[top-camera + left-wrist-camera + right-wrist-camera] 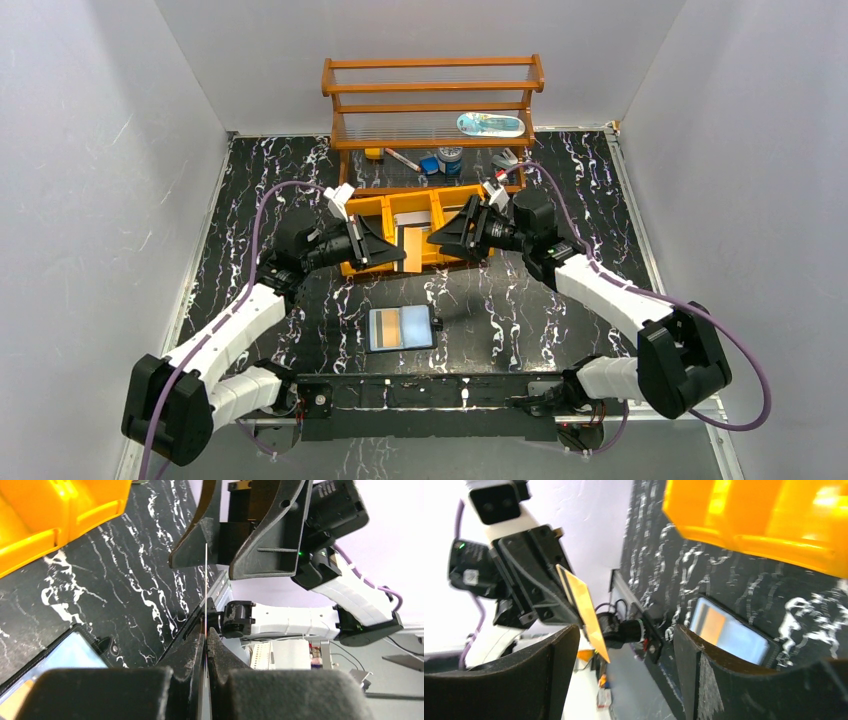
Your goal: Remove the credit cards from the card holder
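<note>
Credit card, tan (pixel 412 248): held above the yellow bin (pixel 455 205), pinched by one edge in the left gripper (pixel 398 252), whose fingers are pressed together on it. Its long axis points away from the arm bases. Right gripper (pixel 437 236): fingers spread wide at the card's free edge, contact unclear. Card holder (pixel 402 328): lies open on the table (pixel 520 310) near the bases, long axis left to right, with a second tan card (pixel 387 326) in its left panel.

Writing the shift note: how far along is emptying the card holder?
Done: one credit card is out, pinched in the shut left tool. In hand: the open right tool flanks that card without gripping it. Left: a tan card lies in the open card holder.
</note>
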`<act>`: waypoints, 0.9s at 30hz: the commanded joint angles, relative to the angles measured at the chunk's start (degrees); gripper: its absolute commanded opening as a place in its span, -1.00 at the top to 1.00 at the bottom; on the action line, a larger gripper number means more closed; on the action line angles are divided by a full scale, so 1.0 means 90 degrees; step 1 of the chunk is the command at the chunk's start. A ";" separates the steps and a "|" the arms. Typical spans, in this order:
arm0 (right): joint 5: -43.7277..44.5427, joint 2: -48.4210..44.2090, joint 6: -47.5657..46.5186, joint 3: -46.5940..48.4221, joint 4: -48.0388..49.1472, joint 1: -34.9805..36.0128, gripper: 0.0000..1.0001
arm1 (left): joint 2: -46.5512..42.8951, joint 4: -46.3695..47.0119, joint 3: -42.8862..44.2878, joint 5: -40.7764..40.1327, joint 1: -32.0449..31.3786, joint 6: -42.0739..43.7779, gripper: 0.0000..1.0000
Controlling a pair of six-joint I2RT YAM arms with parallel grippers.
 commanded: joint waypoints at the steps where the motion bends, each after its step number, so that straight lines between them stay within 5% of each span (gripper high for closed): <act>1: -0.1200 0.0132 0.0524 0.0215 0.1692 -0.0002 -0.51 | 0.0034 0.0943 0.0087 0.0636 0.0063 -0.0227 1.00; 12: -0.1839 0.0458 0.0999 0.0119 0.2643 0.0008 0.08 | 0.0598 0.2528 -0.0123 0.1012 0.0080 -0.1226 1.00; 27: -0.2102 0.0896 0.1512 -0.0105 0.3797 0.0009 0.89 | 0.0823 0.3046 -0.0384 0.1043 0.0152 -0.1636 1.00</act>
